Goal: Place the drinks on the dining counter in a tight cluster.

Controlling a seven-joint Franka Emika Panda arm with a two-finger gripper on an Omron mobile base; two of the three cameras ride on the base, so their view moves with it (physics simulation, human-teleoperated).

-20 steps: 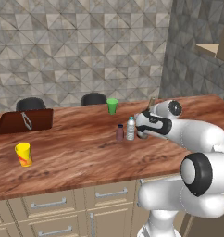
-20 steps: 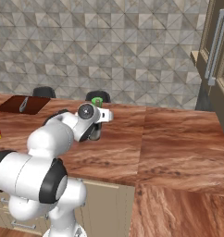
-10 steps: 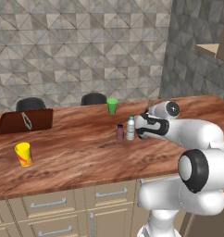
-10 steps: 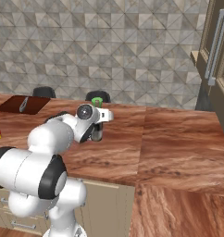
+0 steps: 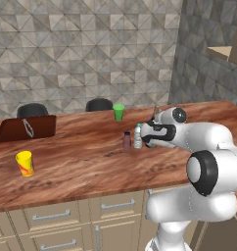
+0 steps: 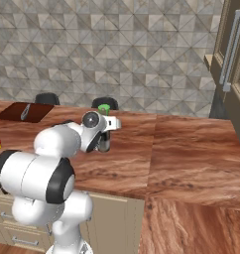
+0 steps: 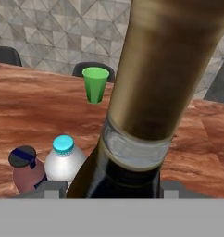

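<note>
Reddish-brown wood grain covers the long dining counter (image 5: 81,162), which sits over beige cabinets with metal drawer handles. Near the middle of that counter, a short maroon-brown bottle with a dark cap (image 5: 127,140) is stood upright, and a clear water bottle with a pale cap (image 5: 138,136) is stood just beside it on the arm's side, the two close enough that a gap cannot be told. Immediately beside the water bottle, the two-finger gripper (image 5: 151,136) is seen at counter height, closed around the upper body of a tall dark wine bottle with a slim neck (image 7: 151,92). In the hand view the wine bottle is held between the two dark fingertips (image 7: 53,189) and rises upright close before the camera, with the maroon-brown bottle and the water bottle low on its left. In the right base view the dark bottle (image 6: 104,143) is seen below the white hand.

A green cup (image 5: 119,112) is stood farther back on the counter, apart from the bottles. A yellow cup with a red mark (image 5: 24,163) is placed well apart toward the left end, and a dark brown flat board (image 5: 25,128) is laid behind it.
</note>
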